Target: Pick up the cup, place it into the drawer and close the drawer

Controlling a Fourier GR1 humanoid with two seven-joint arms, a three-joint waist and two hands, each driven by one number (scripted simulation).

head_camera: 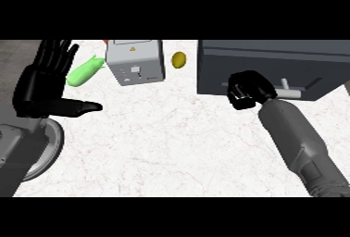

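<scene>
Head view shows your right hand [247, 90] with fingers curled, pressed against the dark drawer [273, 65] front beside its pale handle [287, 90], apparently to push it shut. You see no cup anywhere, so it is probably already inside. Your left hand [44, 85] rests at the left edge, fingers straight and spread, clear of the work.

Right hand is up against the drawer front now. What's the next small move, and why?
Probably push the right hand forward against the drawer: its curled fingers sit at the front beside the handle, no cup shows on the counter, so closing seems to be what remains.
</scene>
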